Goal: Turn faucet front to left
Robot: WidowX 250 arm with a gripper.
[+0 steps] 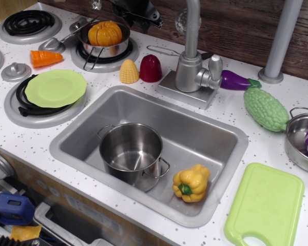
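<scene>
The silver-grey faucet (191,69) stands on its flat base plate (187,91) behind the sink (66,141). Its thin spout pipe (192,28) rises out of the top of the frame, so the spout's end is hidden. Its rounded knob (214,66) is on the right side. My black gripper (136,11) is at the top edge, above the back burner and left of the spout pipe, apart from the faucet. Its upper body is cut off by the frame.
A steel pot (131,152) and a yellow pepper (191,183) lie in the sink. A pan with an orange pumpkin (104,34), a corn (129,71) and a red piece (151,68) stand left of the faucet. An eggplant (236,80), green gourd (266,108) and grey pole (280,41) are right.
</scene>
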